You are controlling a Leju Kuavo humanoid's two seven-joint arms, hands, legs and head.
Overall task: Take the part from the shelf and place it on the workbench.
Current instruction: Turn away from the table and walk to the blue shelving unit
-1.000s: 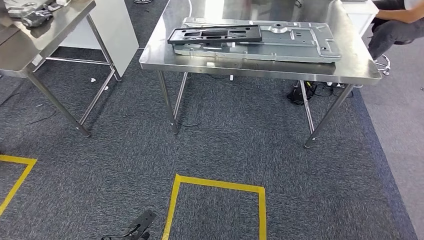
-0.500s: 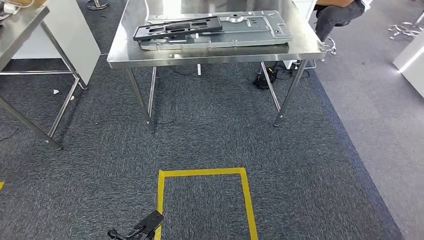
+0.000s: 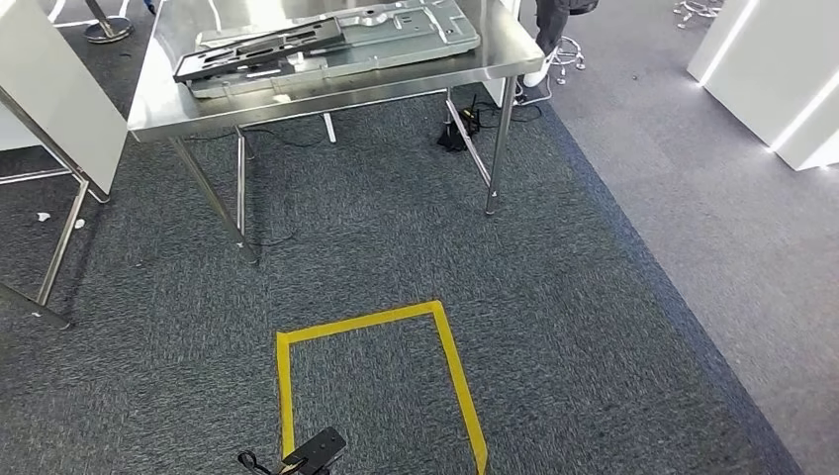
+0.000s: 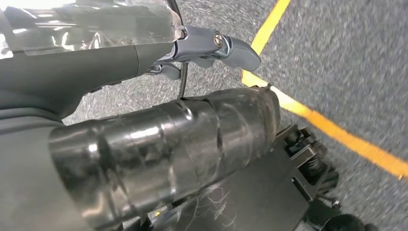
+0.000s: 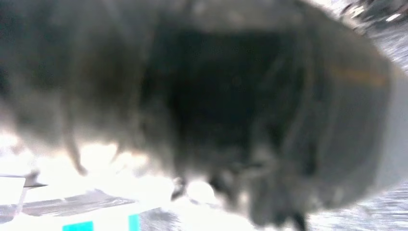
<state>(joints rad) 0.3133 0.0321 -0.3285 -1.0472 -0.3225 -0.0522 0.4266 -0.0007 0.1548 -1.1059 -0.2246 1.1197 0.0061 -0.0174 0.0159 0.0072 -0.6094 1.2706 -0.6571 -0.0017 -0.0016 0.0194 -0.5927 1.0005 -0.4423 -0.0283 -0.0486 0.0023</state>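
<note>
While the head view looks down at carpet, a steel bench [image 3: 148, 99] stands up top with a flat grey metal panel [image 3: 396, 30] on it and a black frame-like part [image 3: 262, 49] lying on top of that panel. Can't say whether that's the task's part already delivered or just stock. No shelf anywhere, so my guess is the fetching isn't done yet. Yellow tape square [image 3: 376, 322] on the floor, white panels off to the right.

Left wrist view: left hand [image 4: 211, 45] hangs over the carpet beside the yellow tape, grey digit sticking out, nothing visibly held, but whether it's spread or curled I can't tell.

Right wrist view is a dark blurry mess, so the right hand's state is anyone's guess.
</note>
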